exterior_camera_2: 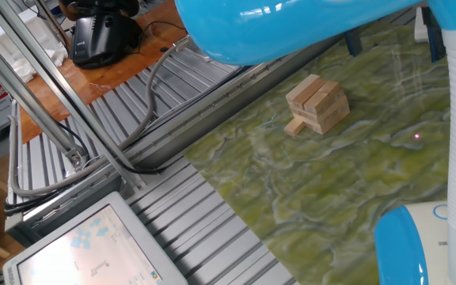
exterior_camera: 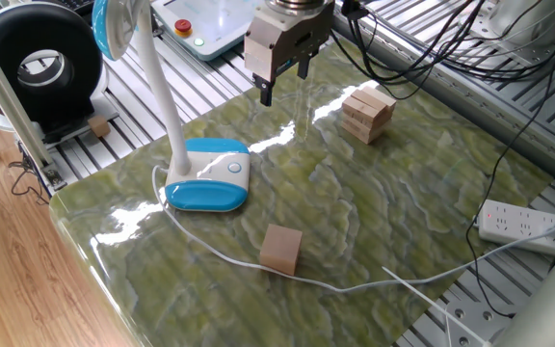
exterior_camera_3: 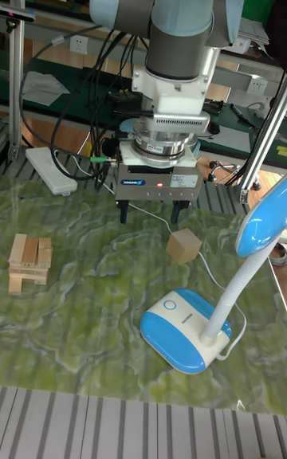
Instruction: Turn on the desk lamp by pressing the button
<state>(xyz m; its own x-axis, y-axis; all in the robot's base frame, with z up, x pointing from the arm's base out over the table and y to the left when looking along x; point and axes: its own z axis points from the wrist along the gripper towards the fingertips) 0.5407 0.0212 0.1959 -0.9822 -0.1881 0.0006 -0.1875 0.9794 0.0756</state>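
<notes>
The desk lamp stands on the green table with its blue-sided base (exterior_camera: 208, 175) left of centre. Its white neck (exterior_camera: 159, 82) curves up to the blue-rimmed head (exterior_camera: 114, 24). The button (exterior_camera: 234, 167) is a small round disc on the base's white top, also visible in the tall view as the button (exterior_camera_3: 170, 305). My gripper (exterior_camera: 284, 82) hangs above the table behind and to the right of the base, well clear of the button. The tall view shows the gripper (exterior_camera_3: 151, 213) open, with a wide gap and nothing between the fingers. The lamp head (exterior_camera_2: 291, 24) fills the top of the other view.
A stack of wooden blocks (exterior_camera: 366, 113) sits at the back right, and a wooden cube (exterior_camera: 281, 249) lies in front of the lamp beside its thin cord (exterior_camera: 355, 285). A power strip (exterior_camera: 520, 225) lies at the right edge. A black ring fan (exterior_camera: 37, 63) and a red button (exterior_camera: 183, 26) sit off the table.
</notes>
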